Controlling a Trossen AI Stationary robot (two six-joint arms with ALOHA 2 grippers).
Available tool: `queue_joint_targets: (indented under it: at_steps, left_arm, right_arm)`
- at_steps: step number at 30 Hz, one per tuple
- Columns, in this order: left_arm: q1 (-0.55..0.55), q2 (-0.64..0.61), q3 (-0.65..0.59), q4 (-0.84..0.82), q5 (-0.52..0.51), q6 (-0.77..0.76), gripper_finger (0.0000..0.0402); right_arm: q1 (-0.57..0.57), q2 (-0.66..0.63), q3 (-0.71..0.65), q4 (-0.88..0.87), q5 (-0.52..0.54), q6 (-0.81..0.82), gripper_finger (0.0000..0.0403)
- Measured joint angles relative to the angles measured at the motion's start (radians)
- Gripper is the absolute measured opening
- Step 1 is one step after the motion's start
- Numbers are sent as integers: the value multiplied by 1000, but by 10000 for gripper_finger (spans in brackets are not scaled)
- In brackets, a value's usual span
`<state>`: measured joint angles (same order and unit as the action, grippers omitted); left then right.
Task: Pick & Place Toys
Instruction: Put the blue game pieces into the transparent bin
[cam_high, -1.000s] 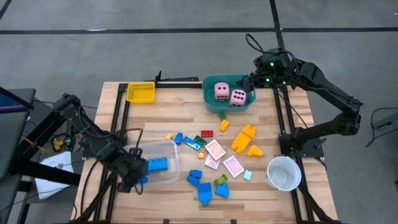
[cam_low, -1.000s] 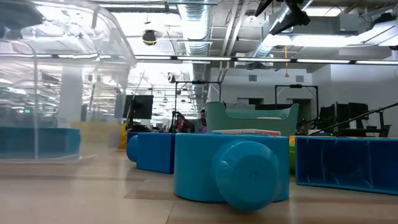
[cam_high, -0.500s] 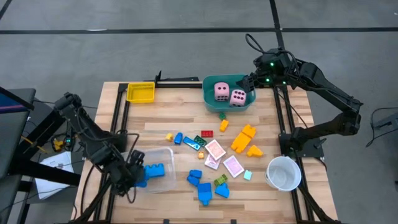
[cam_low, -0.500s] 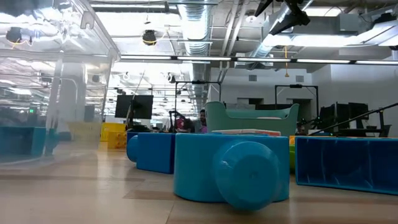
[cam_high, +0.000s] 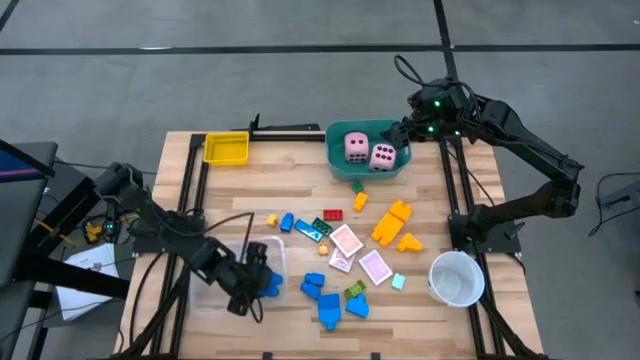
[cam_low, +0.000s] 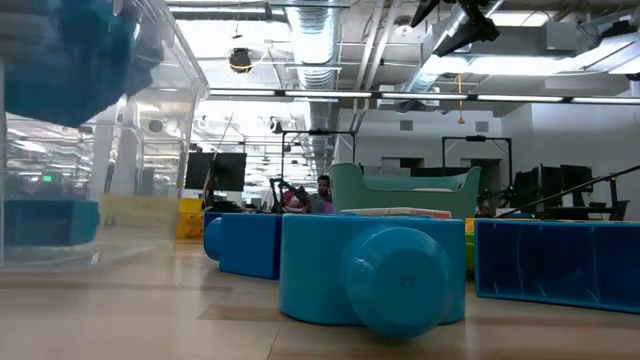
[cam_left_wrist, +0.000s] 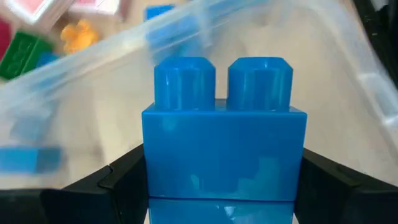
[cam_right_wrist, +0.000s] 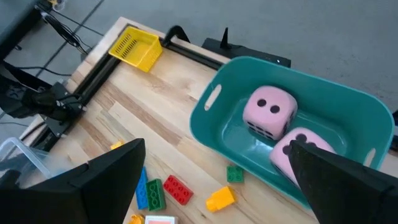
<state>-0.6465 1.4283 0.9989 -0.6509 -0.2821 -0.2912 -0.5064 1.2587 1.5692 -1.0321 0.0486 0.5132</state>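
Observation:
My left gripper (cam_high: 255, 283) is shut on a blue two-stud block (cam_left_wrist: 224, 155) over the clear tray (cam_high: 212, 296) at the near left. The low view shows this block (cam_low: 70, 55) blurred and high up behind the tray's wall. Loose toys lie on the table's middle: blue blocks (cam_high: 325, 296), orange blocks (cam_high: 392, 222) and pink-white cards (cam_high: 347, 243). Two pink dice (cam_high: 357, 146) lie inside the teal tub (cam_high: 335, 162) at the far edge. My right gripper (cam_right_wrist: 217, 148) hangs open above that tub and touches nothing. My left gripper pinches the blue block between its two fingers (cam_left_wrist: 118, 186), one on each short end (cam_left_wrist: 152, 168) of the block. The fingers slant down toward the tray from the table's left. The block is lifted clear, studs pointing away from the wrist, above the tray's floor.
A yellow tray (cam_high: 226, 148) stands at the far left and a white cup (cam_high: 457, 278) at the near right. Small red and green blocks (cam_high: 327, 222) lie between tub and tray. Bare wood shows between the yellow tray and the clear tray.
My left gripper has carried the blue block toward the table's right edge and slightly down, from the clear tray's left side to over its right part. It has tipped steeper and rolled. Its hold on the block has stayed the same.

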Motion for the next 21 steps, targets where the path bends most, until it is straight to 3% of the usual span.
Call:
queue_joint_targets:
  at_steps: [10,21]
  left_arm:
    - [-82,-17,0,47,-2,70,286]
    - [-8,-86,0,22,-77,-38,286]
  right_arm:
    - [0,0,0,-37,0,0,386]
    - [0,0,0,-37,0,0,386]
